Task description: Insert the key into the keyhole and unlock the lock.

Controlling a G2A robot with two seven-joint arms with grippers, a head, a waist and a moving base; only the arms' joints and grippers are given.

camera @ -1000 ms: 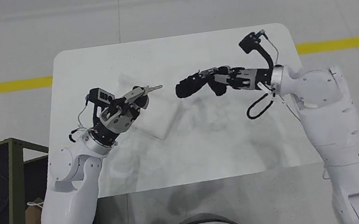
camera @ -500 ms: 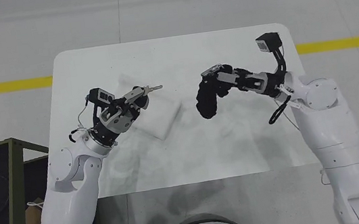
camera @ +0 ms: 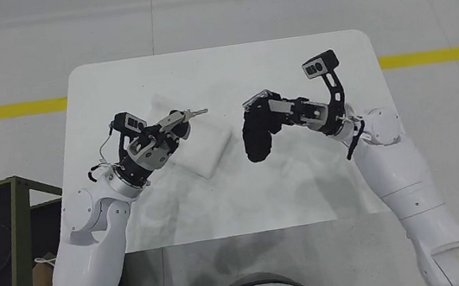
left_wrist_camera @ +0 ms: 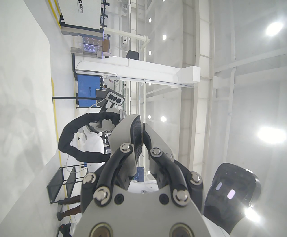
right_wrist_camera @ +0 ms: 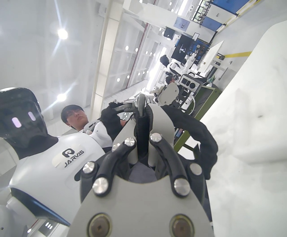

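My left gripper (camera: 181,121) hovers over the table's left half, shut on a thin silver key (camera: 197,112) that points toward the table's middle. In the left wrist view its pads (left_wrist_camera: 136,132) press together. My right gripper (camera: 270,107) is shut on a cable lock in a black sleeve (camera: 255,135), which hangs toward the table's front. In the right wrist view the lock's metal head (right_wrist_camera: 141,104) sticks out past my fingertips and the black sleeve (right_wrist_camera: 201,139) loops off to one side. A gap separates the key tip from the lock.
A white table (camera: 305,185) carries a flat white pad (camera: 209,150) beneath the key. A dark green cart (camera: 0,252) stands off the table's left front corner. A yellow floor line (camera: 7,110) runs under the table.
The right arm drew the lock away from the key and turned it, so the black sleeve swung from lying sideways to hanging toward the table's front. The left arm stayed put.
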